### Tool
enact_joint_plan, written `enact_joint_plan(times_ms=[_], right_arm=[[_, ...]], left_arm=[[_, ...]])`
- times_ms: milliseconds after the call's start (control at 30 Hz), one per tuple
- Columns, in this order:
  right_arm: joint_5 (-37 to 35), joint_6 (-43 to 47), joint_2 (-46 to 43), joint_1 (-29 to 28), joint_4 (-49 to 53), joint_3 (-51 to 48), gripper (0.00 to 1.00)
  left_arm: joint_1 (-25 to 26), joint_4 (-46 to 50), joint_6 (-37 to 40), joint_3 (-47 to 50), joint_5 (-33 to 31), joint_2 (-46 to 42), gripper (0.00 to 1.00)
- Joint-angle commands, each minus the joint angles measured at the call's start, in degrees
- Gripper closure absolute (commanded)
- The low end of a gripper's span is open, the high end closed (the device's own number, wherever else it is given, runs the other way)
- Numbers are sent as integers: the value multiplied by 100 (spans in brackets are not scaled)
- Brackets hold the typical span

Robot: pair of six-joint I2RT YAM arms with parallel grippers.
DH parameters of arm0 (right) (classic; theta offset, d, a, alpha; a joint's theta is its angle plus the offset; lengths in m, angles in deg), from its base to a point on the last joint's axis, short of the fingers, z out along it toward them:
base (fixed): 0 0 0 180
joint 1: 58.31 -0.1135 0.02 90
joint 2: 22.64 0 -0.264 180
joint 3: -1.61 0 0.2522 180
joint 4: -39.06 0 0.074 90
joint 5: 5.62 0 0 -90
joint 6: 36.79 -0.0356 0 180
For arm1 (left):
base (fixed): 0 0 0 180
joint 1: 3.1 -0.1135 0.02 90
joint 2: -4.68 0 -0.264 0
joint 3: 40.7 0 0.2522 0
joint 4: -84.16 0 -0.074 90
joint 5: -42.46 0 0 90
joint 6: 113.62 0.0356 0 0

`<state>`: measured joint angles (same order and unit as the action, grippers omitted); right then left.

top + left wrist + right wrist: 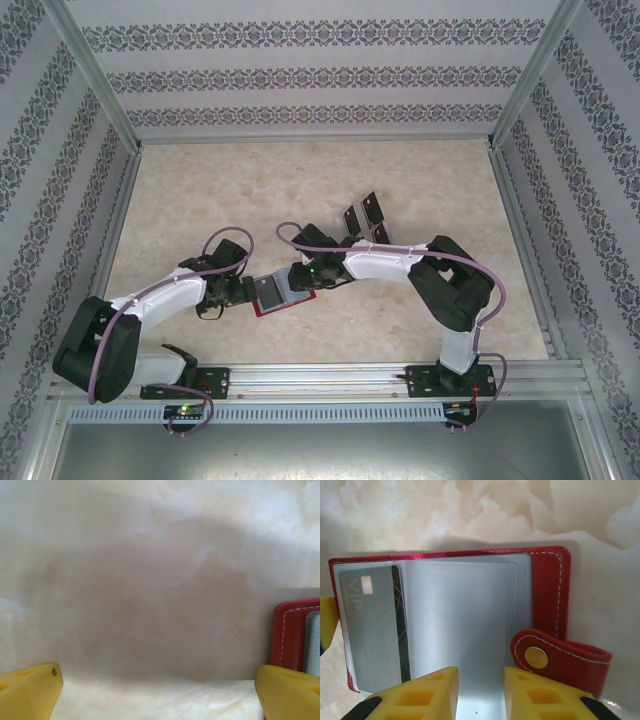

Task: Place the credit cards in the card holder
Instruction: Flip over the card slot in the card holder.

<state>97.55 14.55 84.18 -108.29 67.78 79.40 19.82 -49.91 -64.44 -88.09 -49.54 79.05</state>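
The card holder [270, 294] lies open on the table between the two arms: a red wallet [547, 580] with grey-blue clear pockets and a snap tab [555, 657]. One black credit card [375, 630] marked VIP sits inside its left pocket. More black credit cards [366, 218] lie on the table behind the right arm. My right gripper [481, 690] hovers low over the clear pockets, its yellow fingers a little apart with nothing between them. My left gripper [160, 695] is wide open over bare table, with the wallet's edge [292, 635] just beside its right finger.
The marble-patterned table [200, 200] is fenced by patterned walls and a metal frame. Both arms reach in toward the middle, their wrists close together over the wallet. The arm bases stand on the rail [320, 385] at the near edge.
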Motion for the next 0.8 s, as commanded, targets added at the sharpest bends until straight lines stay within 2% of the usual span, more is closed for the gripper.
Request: enact_joint_plan(times_ms=[0, 567, 767], right_arm=[[130, -19, 136, -95, 8, 204, 69], [282, -149, 119, -376, -37, 513, 69], [344, -199, 192, -517, -74, 661, 69]], left_arm=[[57, -219, -29, -3, 121, 97, 0], [62, -277, -60, 49, 156, 69, 0], [58, -82, -96, 45, -66, -72, 0]])
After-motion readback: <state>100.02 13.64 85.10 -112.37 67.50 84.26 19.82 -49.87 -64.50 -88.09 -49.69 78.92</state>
